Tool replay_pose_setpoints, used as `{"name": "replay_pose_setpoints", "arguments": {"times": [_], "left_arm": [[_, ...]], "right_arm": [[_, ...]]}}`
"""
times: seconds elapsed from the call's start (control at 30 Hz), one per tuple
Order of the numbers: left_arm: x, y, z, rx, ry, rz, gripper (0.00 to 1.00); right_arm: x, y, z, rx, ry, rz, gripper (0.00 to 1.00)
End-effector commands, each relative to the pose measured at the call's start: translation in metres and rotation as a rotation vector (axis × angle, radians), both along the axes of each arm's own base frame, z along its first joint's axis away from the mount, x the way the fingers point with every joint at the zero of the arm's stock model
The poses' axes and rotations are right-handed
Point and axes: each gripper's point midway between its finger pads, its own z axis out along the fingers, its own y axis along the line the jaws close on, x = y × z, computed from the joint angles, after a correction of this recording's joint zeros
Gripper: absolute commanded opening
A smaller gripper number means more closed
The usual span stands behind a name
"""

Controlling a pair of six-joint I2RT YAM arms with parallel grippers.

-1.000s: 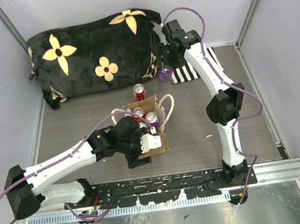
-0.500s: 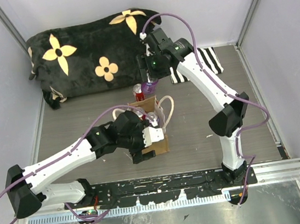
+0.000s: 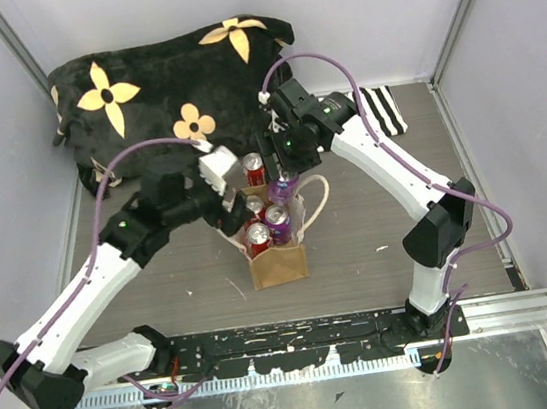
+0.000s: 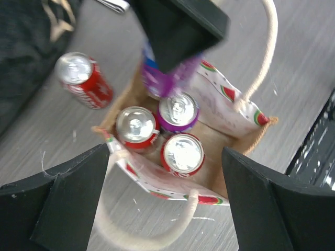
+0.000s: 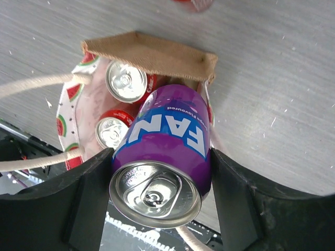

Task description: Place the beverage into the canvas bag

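Grey wood-grain surface (image 3: 379, 241) carries one canvas bag (image 3: 279, 264) with two cream loop handles (image 3: 318, 199). Three cans stand inside it: two red (image 4: 137, 127) and one purple (image 4: 178, 111). A fourth can, red (image 3: 254, 169), stands just behind the bag. The right gripper (image 5: 159, 157) is clamped on a fifth can, the purple beverage (image 5: 155, 196), tilted over the bag's mouth. The left gripper (image 4: 165, 157) hovers above the bag, spread wide and empty. One flowered black cushion (image 3: 157, 89) and one striped cloth (image 3: 383, 114) lie at the back.
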Motion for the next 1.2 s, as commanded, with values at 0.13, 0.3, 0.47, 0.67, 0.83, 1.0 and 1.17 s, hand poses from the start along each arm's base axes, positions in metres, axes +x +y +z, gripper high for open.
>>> {"name": "replay_pose_setpoints", "arguments": {"times": [0.13, 0.3, 0.47, 0.67, 0.83, 1.0, 1.17], "left_arm": [[0.016, 0.046, 0.046, -0.172, 0.000, 0.215, 0.95], [0.038, 0.078, 0.009, -0.177, 0.153, 0.393, 0.95], [0.049, 0.084, -0.007, -0.171, 0.187, 0.429, 0.95], [0.057, 0.079, -0.018, -0.161, 0.204, 0.421, 0.94], [0.061, 0.078, -0.023, -0.150, 0.208, 0.417, 0.94], [0.061, 0.077, -0.030, -0.141, 0.216, 0.413, 0.94], [0.062, 0.077, -0.034, -0.129, 0.221, 0.407, 0.94]], "right_arm": [[-0.024, 0.008, 0.029, 0.109, -0.062, 0.022, 0.01], [-0.046, 0.015, 0.022, 0.097, -0.033, 0.042, 0.01], [-0.069, 0.021, 0.016, 0.074, -0.005, 0.058, 0.01], [-0.088, 0.017, 0.006, 0.050, 0.029, 0.060, 0.01], [-0.102, 0.012, -0.003, 0.026, 0.061, 0.058, 0.01], [-0.111, 0.007, -0.024, 0.008, 0.090, 0.052, 0.01], [-0.112, 0.010, -0.042, -0.029, 0.096, 0.063, 0.01]]}}
